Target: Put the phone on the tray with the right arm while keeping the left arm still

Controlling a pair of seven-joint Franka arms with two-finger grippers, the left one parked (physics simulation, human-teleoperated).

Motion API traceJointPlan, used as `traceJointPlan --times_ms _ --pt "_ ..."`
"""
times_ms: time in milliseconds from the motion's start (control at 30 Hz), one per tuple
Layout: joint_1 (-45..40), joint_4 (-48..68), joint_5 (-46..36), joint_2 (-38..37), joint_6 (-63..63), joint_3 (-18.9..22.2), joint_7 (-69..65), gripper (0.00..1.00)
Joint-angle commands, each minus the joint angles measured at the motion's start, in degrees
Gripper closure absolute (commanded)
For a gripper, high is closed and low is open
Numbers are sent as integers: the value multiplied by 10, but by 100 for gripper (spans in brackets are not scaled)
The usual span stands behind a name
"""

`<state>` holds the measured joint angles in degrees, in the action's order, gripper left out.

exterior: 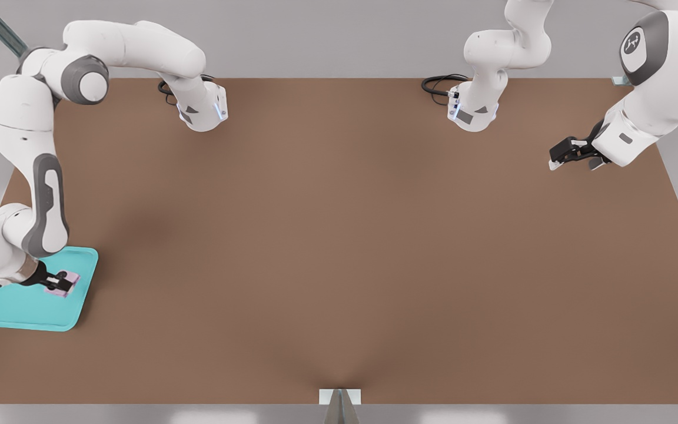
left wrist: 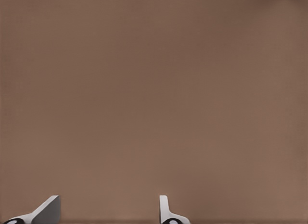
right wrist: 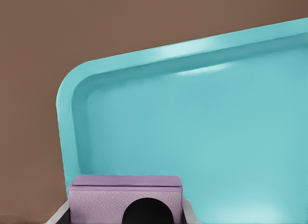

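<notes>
The turquoise tray [exterior: 21, 312] lies near the table's front corner on the front view's left. My right arm's gripper [exterior: 66, 284] hangs low over the tray's right part, shut on the pale pink-lilac phone [exterior: 70, 277]. In the right wrist view the phone [right wrist: 125, 192] sits between the pale fingertips [right wrist: 191, 212], which press against its two sides, and one black lens faces the camera. Behind it spread the tray floor [right wrist: 202, 137] and a rounded corner of the rim. I cannot tell whether the phone touches the tray floor.
The brown table [exterior: 339, 247] runs wide to the front view's right of the tray. The parked arm's gripper [exterior: 571, 156] hovers at the far right. Two arm bases with black cables stand along the back edge. A small bracket [exterior: 339, 396] sits at the front edge.
</notes>
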<state>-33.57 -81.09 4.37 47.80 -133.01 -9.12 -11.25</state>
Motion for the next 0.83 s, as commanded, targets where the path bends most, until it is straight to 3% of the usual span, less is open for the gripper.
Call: traceJointPlan --times_ms 0,33,67,167,267,367,400,433,467,500,533,600,800 --pt "-16 4 -2 8 39 1 -355 20" --pt "-17 4 -3 9 39 1 -360 14" --pt "-18 3 -10 8 39 1 -359 0" --pt "-17 4 -11 -5 43 -8 -357 0" --pt "17 -2 0 -135 152 -52 -272 0" --pt "166 -2 48 -266 268 -58 -72 0" --pt "202 -16 45 -342 334 -59 17 0" --pt "240 -17 44 -378 374 -44 88 0" --pt "321 -18 36 -395 382 41 98 0" --pt "366 -9 -5 -390 382 98 98 0" --pt "373 21 -7 -374 394 102 96 0" --pt "409 -11 -9 -410 413 139 99 0" --pt "409 -53 -20 -434 399 148 101 0"
